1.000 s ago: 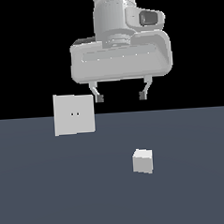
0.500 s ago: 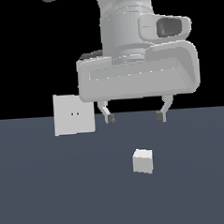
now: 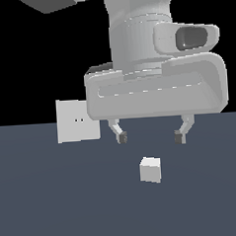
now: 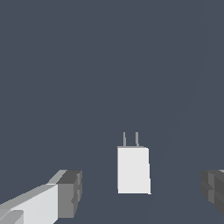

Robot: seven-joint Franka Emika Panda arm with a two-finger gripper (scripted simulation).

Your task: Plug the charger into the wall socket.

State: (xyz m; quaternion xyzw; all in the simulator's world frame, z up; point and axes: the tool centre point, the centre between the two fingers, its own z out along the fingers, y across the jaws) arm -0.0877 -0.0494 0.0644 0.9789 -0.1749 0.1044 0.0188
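The charger (image 3: 151, 170) is a small white cube lying on the dark grey floor; the wrist view shows the charger (image 4: 133, 169) with two thin prongs sticking out of one end. My gripper (image 3: 150, 137) hangs open just above it, its fingers spread wider than the block, nothing between them. In the wrist view the gripper (image 4: 142, 192) straddles the block without touching it. The wall socket (image 3: 76, 120) is an upright white square plate with two small dark holes, standing toward the exterior view's left, apart from the charger.
The dark grey floor (image 3: 56, 203) runs across the lower half of the exterior view, with a black background behind. The bulky grey hand and arm (image 3: 152, 83) fill the upper middle and hide part of the socket's right edge.
The gripper has come down and closer toward the charger, growing larger in the exterior view. Its fingers stay open. Charger and socket have not moved.
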